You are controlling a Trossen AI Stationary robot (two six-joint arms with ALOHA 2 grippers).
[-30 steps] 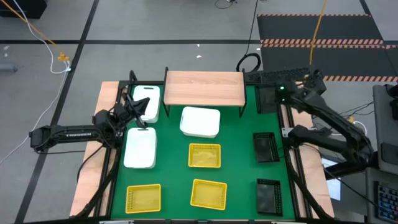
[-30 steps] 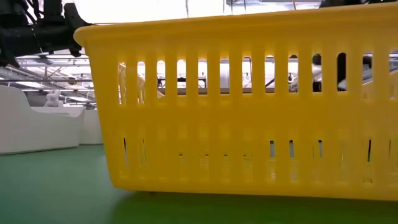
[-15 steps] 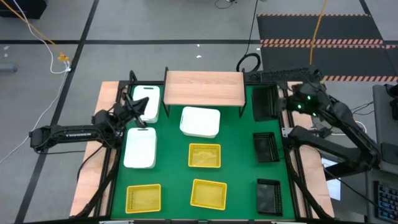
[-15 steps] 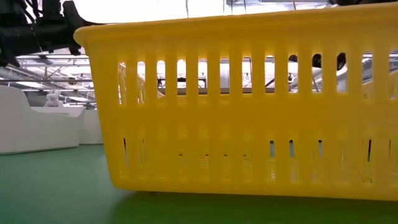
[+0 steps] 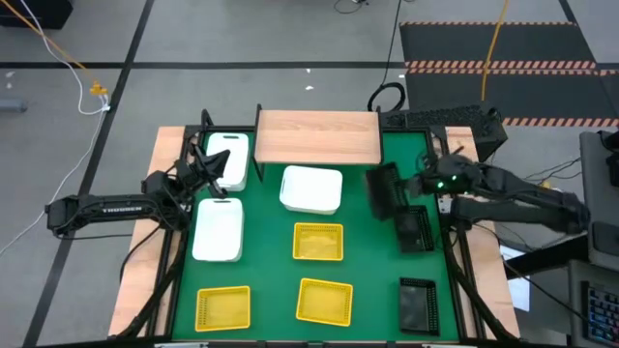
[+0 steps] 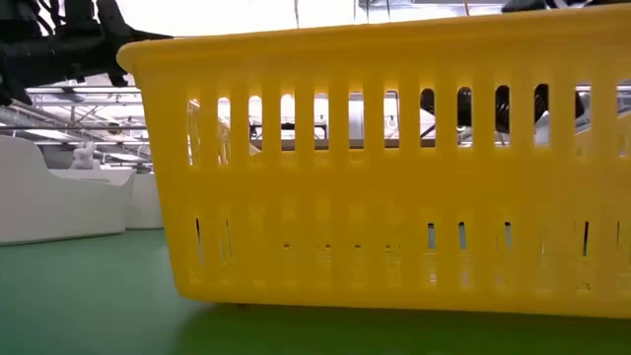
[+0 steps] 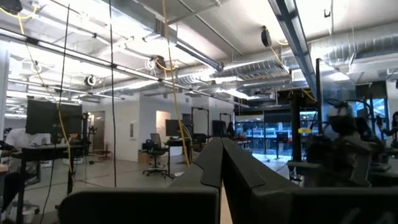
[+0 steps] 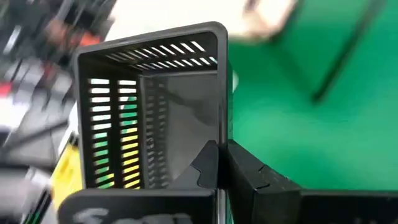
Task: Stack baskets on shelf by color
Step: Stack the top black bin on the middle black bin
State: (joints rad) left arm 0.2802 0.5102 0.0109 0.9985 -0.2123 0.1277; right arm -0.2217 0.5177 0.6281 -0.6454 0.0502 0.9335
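My right gripper [image 5: 410, 187] is shut on a black mesh basket [image 5: 385, 190] over the green mat, just near of the wooden shelf's [image 5: 317, 135] right end. Two more black baskets [image 5: 414, 230] [image 5: 418, 304] sit on their bases along the right side. Three white baskets [image 5: 226, 158] [image 5: 311, 189] [image 5: 218, 229] and three yellow ones [image 5: 318, 242] [image 5: 324, 300] [image 5: 223, 307] rest on the mat. My left gripper [image 5: 218, 172] is shut above the two left white baskets and touches nothing I can see. My right gripper pinches one side wall of the black basket at its rim [image 8: 220, 127], one finger [image 8: 205, 163] inside and the other [image 8: 244, 169] outside. It comes slanting down from the table's right. The basket is lifted clear of the mat and tipped on its side, its opening toward the wrist camera.
The shelf board is bare on top and stands on thin black legs [image 8: 339, 59] at the far edge. In the low view a yellow basket [image 6: 385, 168] fills the picture and hides most of the table. Open green mat [image 5: 372, 261] lies between the yellow and black baskets.
My right gripper has carried the black basket from the far right corner beside the shelf toward the table's left and near side, and the basket now hangs over the mat near the middle white basket. The left arm has kept still.
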